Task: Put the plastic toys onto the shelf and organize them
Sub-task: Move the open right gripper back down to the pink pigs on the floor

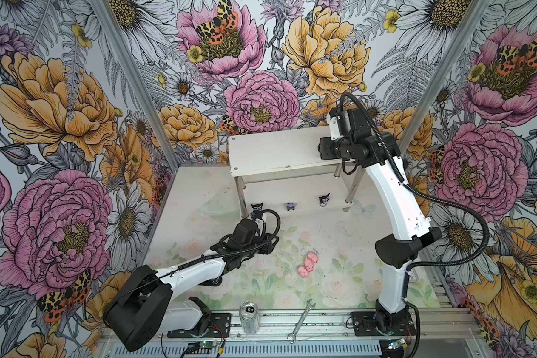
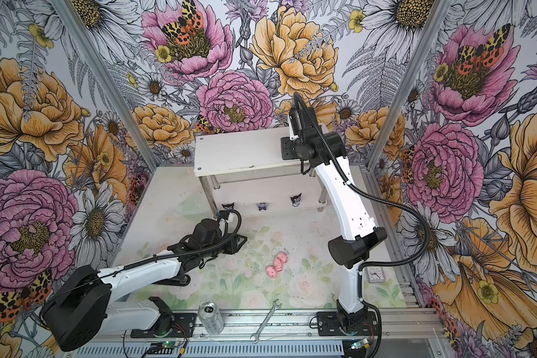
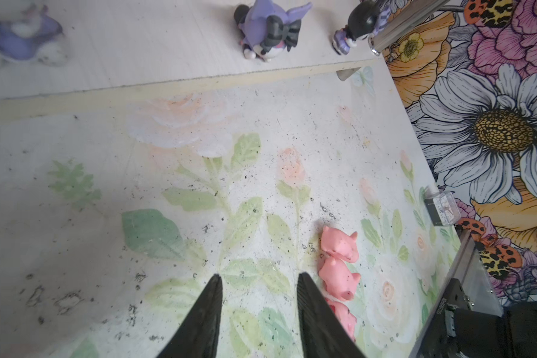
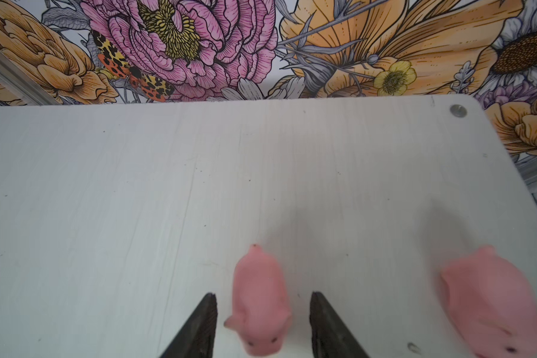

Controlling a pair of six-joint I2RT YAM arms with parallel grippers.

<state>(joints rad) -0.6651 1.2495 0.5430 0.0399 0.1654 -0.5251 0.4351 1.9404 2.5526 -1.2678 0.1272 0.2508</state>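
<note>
Left wrist view shows the left hand (image 3: 258, 276) with its two dark fingers part-way apart and nothing between them. It hangs over the bare floral table (image 3: 75, 248), just beside three pink pigs (image 3: 338, 279) lying in a touching row. Whether a finger touches the nearest pig cannot be told. In both top views that row sits slightly toward 5 o'clock from the table's middle, and the left arm's wrist is at about 10 o'clock from it. At 12 o'clock from the pigs stands the white shelf (image 1: 273, 152), against the far wall. Three black-purple-white figurines (image 1: 290, 206) stand spaced in a line along the front of its lower tier. On the near rail a clear can (image 1: 249, 316) is at 7 o'clock and a silver wrench (image 1: 301, 320) lies at 6 o'clock. The right arm rises from 5 o'clock and bends over the shelf's upper tier at 1 o'clock, hiding its hand in both top views. In the right wrist view the right hand (image 4: 262, 293) is spread apart around a fourth pig (image 4: 261, 300), which rests on the upper tier. A strip of white board shows on each side, so the pig is not gripped. A fifth pig (image 4: 493, 297), blurred, lies on the same tier, apart from the fourth.
</note>
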